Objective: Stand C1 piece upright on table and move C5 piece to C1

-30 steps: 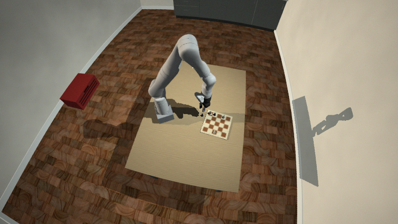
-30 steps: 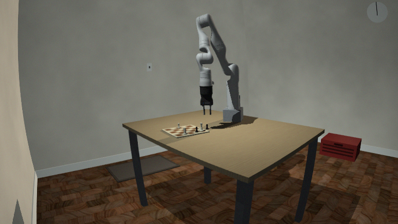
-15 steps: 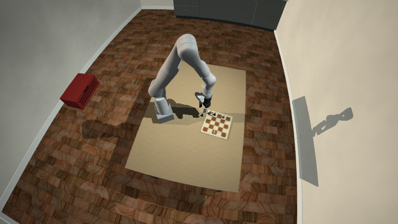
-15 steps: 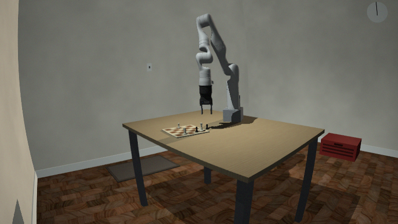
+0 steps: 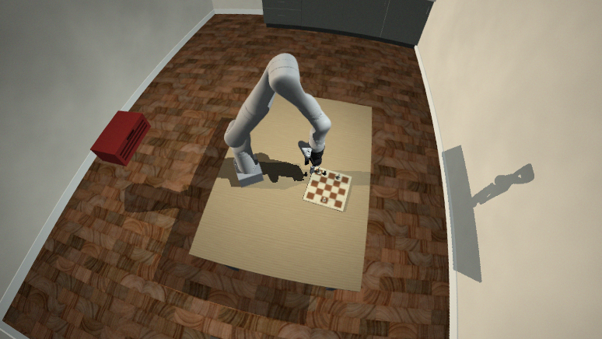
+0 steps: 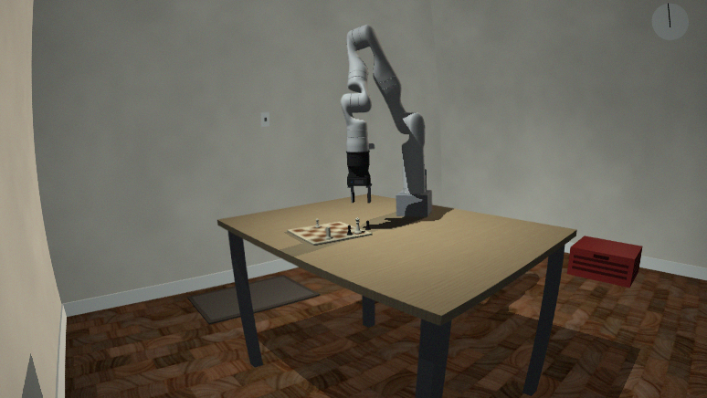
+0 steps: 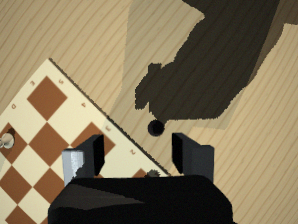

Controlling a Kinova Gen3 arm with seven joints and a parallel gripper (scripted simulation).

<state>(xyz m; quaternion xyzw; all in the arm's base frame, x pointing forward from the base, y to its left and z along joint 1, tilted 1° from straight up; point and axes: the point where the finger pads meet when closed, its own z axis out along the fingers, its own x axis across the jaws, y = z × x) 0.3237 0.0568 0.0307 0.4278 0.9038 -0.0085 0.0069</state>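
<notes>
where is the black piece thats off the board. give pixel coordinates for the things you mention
The black piece (image 5: 305,173) (image 6: 367,225) (image 7: 156,128) stands on the table beside the chessboard (image 5: 327,188) (image 6: 316,240) (image 7: 47,121), on the robot base's (image 5: 251,179) (image 6: 405,204) side in the top view.

The tool (image 5: 313,169) (image 6: 360,197) (image 7: 137,148) has shifted sideways, nearer the chessboard (image 5: 327,188) (image 6: 304,233) (image 7: 47,99); its fingers appear wider apart in the exterior view than before.
</notes>
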